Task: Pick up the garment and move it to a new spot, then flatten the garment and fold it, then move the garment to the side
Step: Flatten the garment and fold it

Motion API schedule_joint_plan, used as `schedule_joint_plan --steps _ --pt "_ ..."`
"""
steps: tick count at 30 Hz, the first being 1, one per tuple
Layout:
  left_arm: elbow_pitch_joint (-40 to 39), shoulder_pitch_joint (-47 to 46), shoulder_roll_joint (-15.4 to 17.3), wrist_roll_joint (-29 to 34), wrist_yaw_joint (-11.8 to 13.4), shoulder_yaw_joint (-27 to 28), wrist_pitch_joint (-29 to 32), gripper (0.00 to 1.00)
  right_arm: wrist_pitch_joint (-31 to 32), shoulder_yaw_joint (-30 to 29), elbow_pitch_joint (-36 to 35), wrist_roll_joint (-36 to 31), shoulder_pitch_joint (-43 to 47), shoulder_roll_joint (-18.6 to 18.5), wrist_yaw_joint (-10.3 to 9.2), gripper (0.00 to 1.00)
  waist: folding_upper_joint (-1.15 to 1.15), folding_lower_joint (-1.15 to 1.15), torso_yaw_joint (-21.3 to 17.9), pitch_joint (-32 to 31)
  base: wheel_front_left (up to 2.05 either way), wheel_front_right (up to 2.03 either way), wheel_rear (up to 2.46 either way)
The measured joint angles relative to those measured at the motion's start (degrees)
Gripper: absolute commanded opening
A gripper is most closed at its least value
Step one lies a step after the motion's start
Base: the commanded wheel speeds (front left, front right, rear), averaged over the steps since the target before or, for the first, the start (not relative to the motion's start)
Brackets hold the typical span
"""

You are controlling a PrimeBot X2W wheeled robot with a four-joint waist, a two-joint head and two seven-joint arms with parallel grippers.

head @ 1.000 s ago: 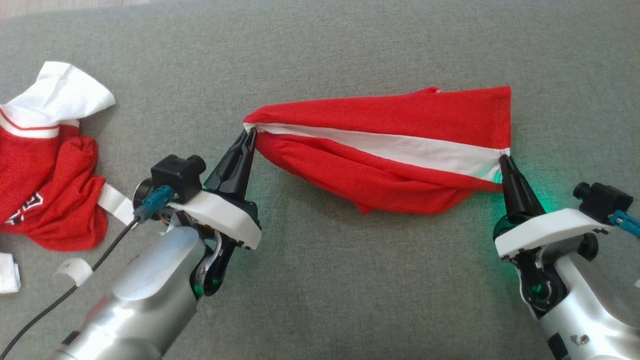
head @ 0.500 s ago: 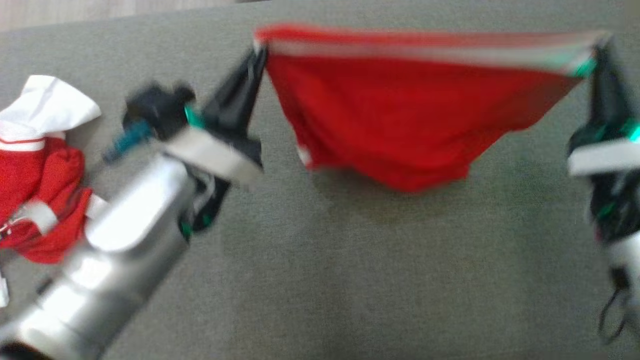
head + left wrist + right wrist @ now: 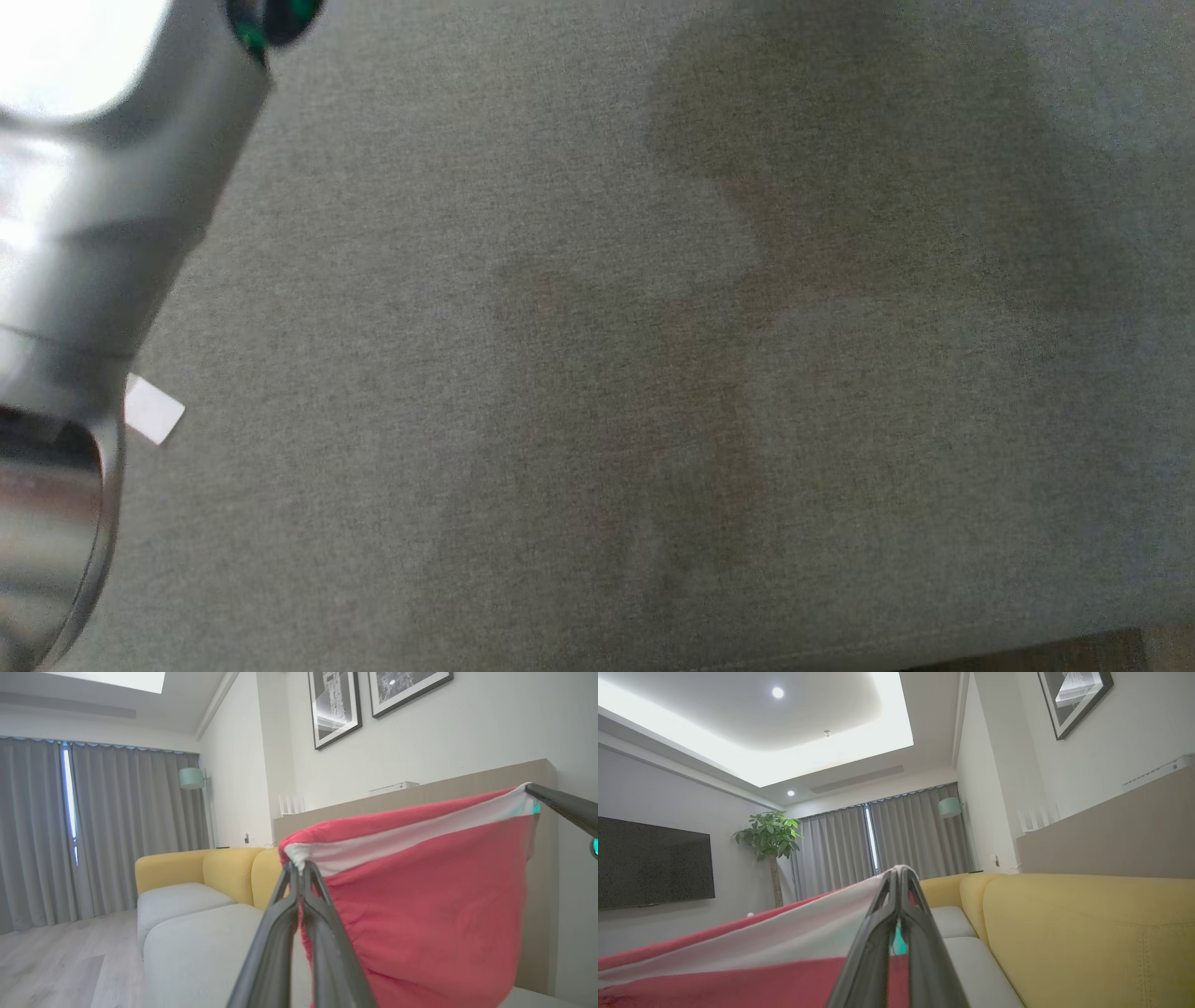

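Grip check: left gripper (image 3: 299,867) has both dark fingers pressed together, pinching one end of the white band (image 3: 411,833) on the red garment (image 3: 420,905). The right gripper (image 3: 900,871) is likewise closed tight, clamped on the other end of the band; a teal glow shows between its fingers lower down.

Garment position: strung between the two grippers and off the surface. The band is pulled nearly straight along the top edge, and the red cloth hangs below it in loose folds. In the left wrist view its lower edge runs out of frame.

Arms: pale left forearm (image 3: 112,168) crosses the upper left corner of the head view, blurred.

Surroundings: grey fabric surface (image 3: 653,373) below, with a soft shadow across it and a small white scrap (image 3: 154,422) beside the forearm. Behind the garment are a yellow sofa (image 3: 224,863), grey curtains (image 3: 121,826) and framed pictures (image 3: 334,707) on the wall. The right wrist view adds a television (image 3: 649,863) and a potted plant (image 3: 769,840).
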Motion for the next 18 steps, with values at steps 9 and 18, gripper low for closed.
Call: schedule_joint_plan --steps 9,18 --pt "-0.5 5.0 -2.3 2.7 -2.4 3.3 -1.6 0.00 -1.1 1.7 1.0 1.5 2.2 -2.4 0.00 0.00 0.00 -0.02 0.0 0.7 0.00 0.00 0.00" --pt "-9.6 37.6 -1.3 6.4 -3.0 3.9 -1.5 0.00 -1.5 2.6 -0.4 6.0 30.3 -2.6 0.00 0.00 0.00 -0.03 0.6 -3.7 0.00 0.00 0.00"
